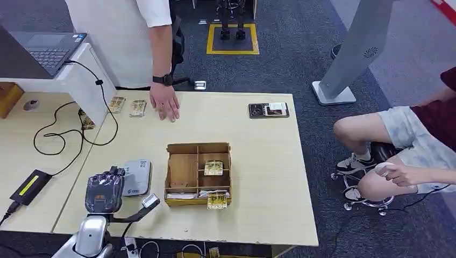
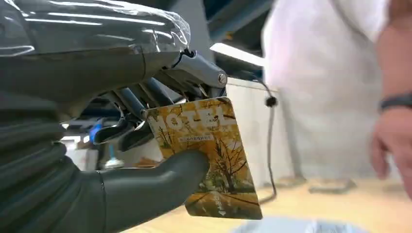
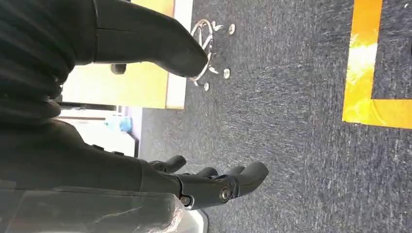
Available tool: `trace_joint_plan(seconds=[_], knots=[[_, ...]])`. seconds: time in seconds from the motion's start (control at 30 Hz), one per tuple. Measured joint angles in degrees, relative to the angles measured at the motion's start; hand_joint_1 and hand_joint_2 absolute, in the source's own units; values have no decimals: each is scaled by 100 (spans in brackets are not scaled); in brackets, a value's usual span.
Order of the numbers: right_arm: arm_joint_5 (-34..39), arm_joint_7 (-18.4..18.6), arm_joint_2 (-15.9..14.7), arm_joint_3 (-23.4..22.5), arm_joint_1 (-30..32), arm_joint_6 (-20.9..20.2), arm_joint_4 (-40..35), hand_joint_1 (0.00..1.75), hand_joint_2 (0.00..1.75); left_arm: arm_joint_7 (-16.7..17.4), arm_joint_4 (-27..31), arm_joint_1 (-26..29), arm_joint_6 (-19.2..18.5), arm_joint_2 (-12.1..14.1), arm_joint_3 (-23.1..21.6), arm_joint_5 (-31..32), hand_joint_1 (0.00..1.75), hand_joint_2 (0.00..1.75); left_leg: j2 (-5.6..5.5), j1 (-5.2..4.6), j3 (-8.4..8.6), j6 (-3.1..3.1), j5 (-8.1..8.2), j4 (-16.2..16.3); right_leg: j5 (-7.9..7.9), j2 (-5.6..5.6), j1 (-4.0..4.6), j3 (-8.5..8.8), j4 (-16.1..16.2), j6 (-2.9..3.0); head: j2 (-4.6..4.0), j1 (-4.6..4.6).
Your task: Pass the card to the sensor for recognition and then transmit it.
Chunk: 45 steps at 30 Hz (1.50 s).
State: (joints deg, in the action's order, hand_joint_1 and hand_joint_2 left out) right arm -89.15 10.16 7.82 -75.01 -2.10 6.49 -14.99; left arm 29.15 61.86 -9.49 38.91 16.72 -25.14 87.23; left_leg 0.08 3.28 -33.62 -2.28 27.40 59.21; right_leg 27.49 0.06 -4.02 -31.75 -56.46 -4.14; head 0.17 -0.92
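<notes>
Card, pinched between thumb and fingers of the left hand, hangs long axis downward just beside and above the grey sensor on the table, while the right hand hangs slack, fingers apart, holding nothing.

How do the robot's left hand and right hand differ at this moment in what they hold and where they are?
The left hand pinches a yellow hotel card between thumb and fingers; the right hand holds nothing, its fingers loosely apart. In the head view the left hand is raised over the table beside the grey sensor; the right hand hangs above dark carpet. Both have a grey thumb, darker fingers and a clear wrap over the back of the hand.
</notes>
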Motion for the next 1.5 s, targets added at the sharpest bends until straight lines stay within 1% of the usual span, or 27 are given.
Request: trace_joint_plan(seconds=[0.1, 0.13, 0.2, 0.33, 0.43, 0.57, 0.67, 0.9, 0.97, 1.03, 1.07, 1.1, 1.13, 1.2, 1.27, 1.3, 1.37, 1.4, 1.43, 1.5], knots=[[-2, -2, -2, 0, 8, -15, -2, 0, 175, -770, -226, -11, -259, -55, 64, -2, 175, 175, 0, 0, 0, -1, 1, 0, 0, 0, 0, 1, 0, 0, 0, 0], [-2, -2, -2, 0, 14, -15, -2, 0, 175, -916, -281, -15, -304, -77, 116, -2, 175, 175, 0, 0, 1, -1, 1, 0, 0, 0, 0, 2, 0, 0, 0, 0], [-2, -2, -2, 0, 23, -22, -2, 0, 175, -998, -368, -38, -332, -122, 173, -2, 175, 175, 0, 0, 1, 0, 0, 0, 0, -1, 0, 5, 0, 0, 0, 0], [-2, -2, -2, 0, 24, -22, -2, 0, 175, -1022, -449, -67, -370, -177, 247, -2, 175, 175, 0, 1, 7, -1, 0, -1, 0, -1, 0, 9, 0, 0, 0, 2], [-9, -4, -2, 0, 28, -26, -2, 0, 175, -1219, -479, -78, -510, -225, 308, 0, 175, 175, -2, 1, 13, 0, 0, -1, 0, -6, 0, 20, 0, 0, 0, 2], [-11, -37, -2, -2, 28, -59, -18, 0, 175, -1418, -534, -113, -825, -264, 400, -4, 175, 175, -10, 0, 29, 0, 0, -3, 4, -21, 0, 37, 0, -2, 0, 2], [-15, -46, -2, -4, 29, -68, -24, 0, 175, -1497, -582, -159, -973, -293, 407, -15, 175, 175, -12, 0, 43, -1, 1, -6, 7, -23, 0, 54, 1, -1, 0, 0], [-20, -52, -2, -35, 37, -98, -28, 0, 175, -1529, -637, -194, -1095, -315, 409, -35, 175, 175, -14, 0, 68, -4, -3, -7, 6, -23, 0, 78, 0, 0, 0, 0], [-35, -50, -2, -42, 42, -101, -33, 0, 175, -1529, -637, -192, -1041, -317, 411, -48, 175, 175, -14, 0, 75, -4, -3, -7, 6, -23, 0, 84, 0, 0, 0, 0], [-83, -52, -2, -52, 43, -98, -39, 0, 175, -1481, -637, -170, -815, -341, 442, -57, 175, 175, -13, 0, 75, -4, -3, -7, 4, -21, 0, 83, 0, 1, 0, 0], [-90, -52, -2, -57, 45, -90, -42, 0, 175, -1464, -637, -136, -598, -369, 490, -66, 175, 175, -11, 0, 74, -4, -4, -7, 3, -18, 0, 86, 0, 2, 0, 2], [-96, -55, -2, -63, 49, -72, -44, 0, 175, -1457, -615, -50, -253, -415, 547, -112, 175, 175, -9, 0, 73, -4, -6, -7, -2, -14, 0, 78, -1, 4, 0, 2], [-96, -59, -2, -63, 56, -59, -44, 0, 175, -1532, -494, 59, -39, -481, 632, -158, 175, 175, -7, 0, 69, -2, -7, -5, -3, -12, 0, 69, -1, 4, 0, -2], [-96, -70, -2, -63, 73, -4, -44, 0, 175, -1869, 123, 315, 83, -715, 1002, -269, 175, 175, -10, -1, 52, -2, -7, -1, -3, -16, -1, 50, 0, 3, 0, 0], [-96, -68, -2, -63, 70, 9, -44, 0, 175, -2357, 566, 437, 85, -962, 1338, -330, 175, 175, -11, -1, 34, -2, -7, 0, -4, -16, -1, 45, 1, 2, 0, 4], [-96, -66, -2, -63, 66, 21, -44, 0, 175, -2713, 837, 477, 85, -1131, 1539, -391, 175, 175, -10, -1, 26, -2, -7, 0, -10, -14, -1, 38, 1, -2, 0, 2], [-96, -57, -2, -61, 67, 28, -42, 0, 175, -3409, 1266, 523, 87, -1421, 1878, -628, 169, 175, -8, -1, 24, -2, -7, 0, -13, -7, -1, 29, 1, -4, 0, 0], [-96, -50, -2, -59, 69, 35, -42, 0, 175, -3950, 1504, 522, 87, -1693, 2125, -845, 164, 175, -8, -1, 21, -2, -7, 1, -13, -7, -1, 24, 1, -4, 0, -2], [-96, -39, -2, -57, 70, 44, -39, 0, 175, -4430, 1674, 499, 91, -1865, 2360, -1044, 168, 175, -9, -1, 18, -2, -7, 1, -13, -9, -1, 23, 1, -4, 0, 4], [-96, -22, -2, -39, 64, 50, -37, 0, 175, -5279, 1932, 437, 96, -2261, 2823, -1424, 168, 175, -9, -1, 17, -2, -7, 1, -12, -9, -1, 21, 1, -4, 0, 2]])
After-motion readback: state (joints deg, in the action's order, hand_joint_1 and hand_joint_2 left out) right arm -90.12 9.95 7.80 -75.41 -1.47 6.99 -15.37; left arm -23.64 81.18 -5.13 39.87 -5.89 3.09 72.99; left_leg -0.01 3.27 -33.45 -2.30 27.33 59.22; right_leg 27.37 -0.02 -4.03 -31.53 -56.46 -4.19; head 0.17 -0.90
